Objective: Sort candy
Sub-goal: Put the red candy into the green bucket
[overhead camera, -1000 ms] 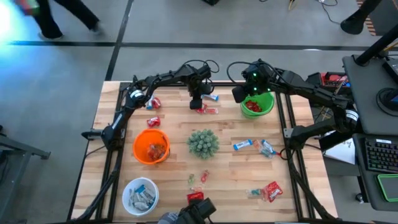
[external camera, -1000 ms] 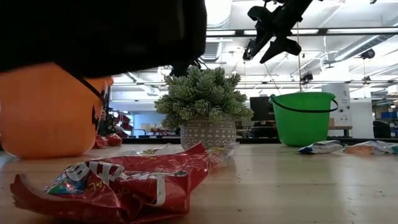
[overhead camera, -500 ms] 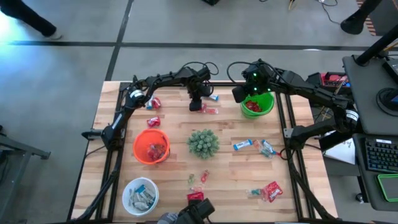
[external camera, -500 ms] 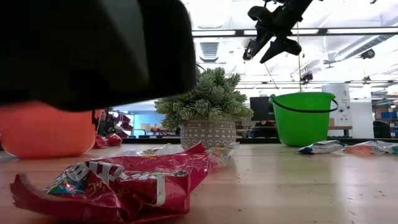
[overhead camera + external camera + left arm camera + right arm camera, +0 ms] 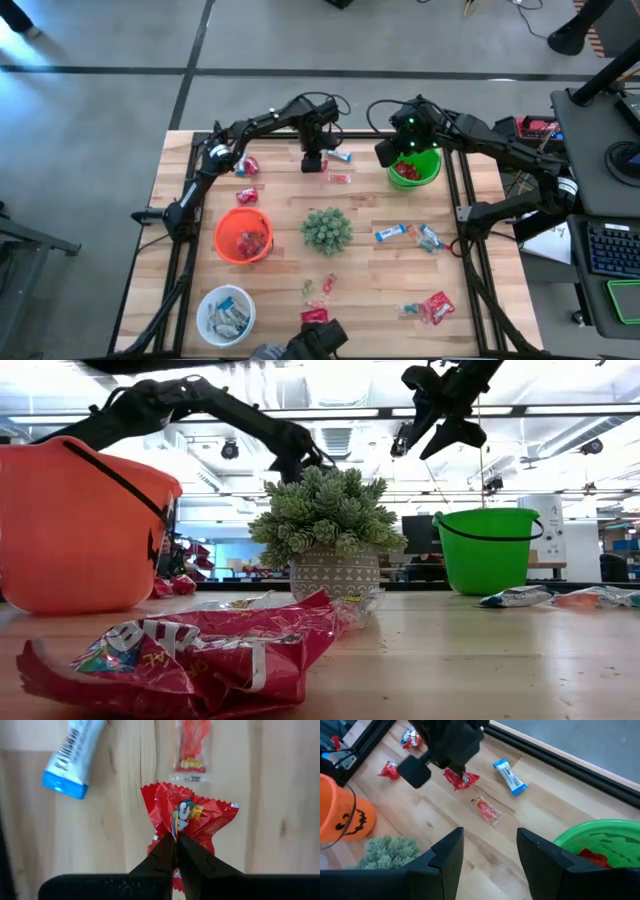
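1. A red candy packet [image 5: 187,822] hangs pinched in the left claw [image 5: 175,852], at the far middle of the desk [image 5: 500,300]. The fingers are closed tight on its crumpled end, and the rest of the wrapper fans out beyond the tips.
2. Just beside it on the desk lie a slim red-and-clear sweet [image 5: 191,747] and a blue-and-white bar [image 5: 74,757]. The sweet's long axis runs in line with the claw, the bar lies slanted to it, and the two are well apart.
3. The right claw [image 5: 487,852] hovers above the near left rim of the green bowl [image 5: 415,167], its fingers partly open and holding nothing. Red packets already lie in that bowl.
4. Bare wood stays open between the held packet, the spiky plant [image 5: 326,229] and the orange bowl [image 5: 243,236].
5. More candy is scattered at the right and near sides of the desk. A white bowl [image 5: 226,314] of blue-and-white bars sits at the near left corner.
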Controlling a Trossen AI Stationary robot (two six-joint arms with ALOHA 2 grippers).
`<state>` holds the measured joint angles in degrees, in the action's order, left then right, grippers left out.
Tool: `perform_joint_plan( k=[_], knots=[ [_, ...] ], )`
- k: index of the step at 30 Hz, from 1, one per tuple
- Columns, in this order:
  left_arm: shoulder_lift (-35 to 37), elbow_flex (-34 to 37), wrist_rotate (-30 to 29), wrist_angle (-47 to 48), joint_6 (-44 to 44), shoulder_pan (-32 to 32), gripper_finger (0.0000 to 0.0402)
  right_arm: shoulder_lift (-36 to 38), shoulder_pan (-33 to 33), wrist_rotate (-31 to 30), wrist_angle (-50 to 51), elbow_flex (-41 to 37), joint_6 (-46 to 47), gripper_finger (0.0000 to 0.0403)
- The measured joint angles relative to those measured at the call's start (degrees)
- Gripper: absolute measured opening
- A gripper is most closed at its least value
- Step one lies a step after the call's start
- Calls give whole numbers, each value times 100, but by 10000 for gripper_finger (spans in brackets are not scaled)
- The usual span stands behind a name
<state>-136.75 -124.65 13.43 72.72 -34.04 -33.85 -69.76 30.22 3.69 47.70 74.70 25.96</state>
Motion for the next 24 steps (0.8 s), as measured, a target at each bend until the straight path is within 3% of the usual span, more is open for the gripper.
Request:
perform_joint_plan(
  k=[6, 12, 24],
  knots=[
    [2, -805, 123, 627, 128, 4, 0, 0, 0, 2, -26, 0, -379, 174],
    [242, -919, 1171, 635, 305, 19, 0, 0, 0, 361, -222, 0, -413, 197],
    [391, -1030, 1159, 595, 308, 157, 0, -72, 2, 438, -927, 0, 122, 226]
  ],
)
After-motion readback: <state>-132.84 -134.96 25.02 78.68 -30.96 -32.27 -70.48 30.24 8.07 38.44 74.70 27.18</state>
